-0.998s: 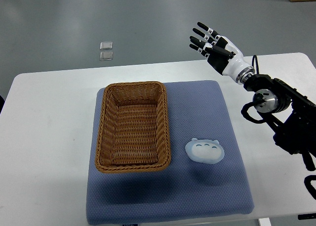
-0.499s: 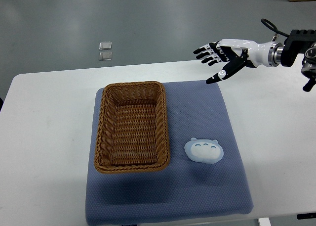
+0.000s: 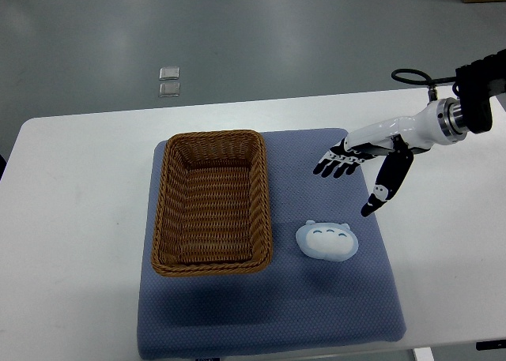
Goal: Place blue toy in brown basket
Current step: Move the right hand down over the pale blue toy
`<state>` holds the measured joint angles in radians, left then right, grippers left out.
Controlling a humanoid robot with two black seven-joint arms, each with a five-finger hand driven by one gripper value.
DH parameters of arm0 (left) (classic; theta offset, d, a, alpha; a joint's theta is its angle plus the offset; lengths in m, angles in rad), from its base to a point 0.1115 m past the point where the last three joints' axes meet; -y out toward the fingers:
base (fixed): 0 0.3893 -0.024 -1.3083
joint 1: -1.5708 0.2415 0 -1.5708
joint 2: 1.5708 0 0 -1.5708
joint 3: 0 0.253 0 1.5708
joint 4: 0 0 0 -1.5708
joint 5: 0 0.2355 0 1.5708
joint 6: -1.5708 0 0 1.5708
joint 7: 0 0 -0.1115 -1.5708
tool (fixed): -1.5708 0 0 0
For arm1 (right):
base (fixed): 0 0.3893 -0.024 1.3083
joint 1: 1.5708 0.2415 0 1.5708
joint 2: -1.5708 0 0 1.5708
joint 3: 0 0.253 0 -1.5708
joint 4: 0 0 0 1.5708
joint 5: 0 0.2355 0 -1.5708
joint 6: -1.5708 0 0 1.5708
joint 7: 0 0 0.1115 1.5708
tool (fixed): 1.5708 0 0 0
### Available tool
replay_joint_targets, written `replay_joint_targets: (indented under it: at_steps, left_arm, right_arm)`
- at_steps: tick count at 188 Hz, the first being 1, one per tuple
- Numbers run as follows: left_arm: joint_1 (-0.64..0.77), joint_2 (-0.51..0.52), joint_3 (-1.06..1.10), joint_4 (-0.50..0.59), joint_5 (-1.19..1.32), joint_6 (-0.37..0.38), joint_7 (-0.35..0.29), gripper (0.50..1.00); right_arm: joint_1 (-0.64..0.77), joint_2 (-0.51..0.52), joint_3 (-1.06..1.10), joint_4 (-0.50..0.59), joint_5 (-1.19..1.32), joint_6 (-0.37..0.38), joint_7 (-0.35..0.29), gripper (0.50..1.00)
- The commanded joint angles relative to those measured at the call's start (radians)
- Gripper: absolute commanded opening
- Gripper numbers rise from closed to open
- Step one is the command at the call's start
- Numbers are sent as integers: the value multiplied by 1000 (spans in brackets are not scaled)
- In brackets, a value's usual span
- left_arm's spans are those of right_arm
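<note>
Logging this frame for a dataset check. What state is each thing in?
blue toy: lying on the blue mat, beside the basket, not held
brown basket: upright, empty
right robot hand: open, fingers spread, above the mat, apart from the toy
left robot hand: not in view

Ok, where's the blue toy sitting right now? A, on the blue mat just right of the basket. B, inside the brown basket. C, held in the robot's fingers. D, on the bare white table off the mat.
A: the blue toy lies on the blue mat beside the brown basket, with the right hand open above it, not touching.
</note>
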<state>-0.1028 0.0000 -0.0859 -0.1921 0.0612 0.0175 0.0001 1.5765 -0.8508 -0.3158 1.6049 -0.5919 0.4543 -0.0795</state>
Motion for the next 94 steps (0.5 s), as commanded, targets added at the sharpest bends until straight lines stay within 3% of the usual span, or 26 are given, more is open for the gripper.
replay_joint_targets:
  at_steps: [1, 71, 94]
  left_arm:
    - [0, 0, 0, 0, 0, 1, 0, 1000]
    - [0, 0, 3, 0, 0, 1, 0, 1000]
    - [0, 0, 5, 2, 0, 1, 0, 1000]
  right_arm:
    - [-27, 13, 1, 4, -2, -19, 3, 901]
    - [-153, 62, 1, -3, -32, -184, 6, 899]
    - [-193, 64, 7, -3, -63, -197, 7, 899]
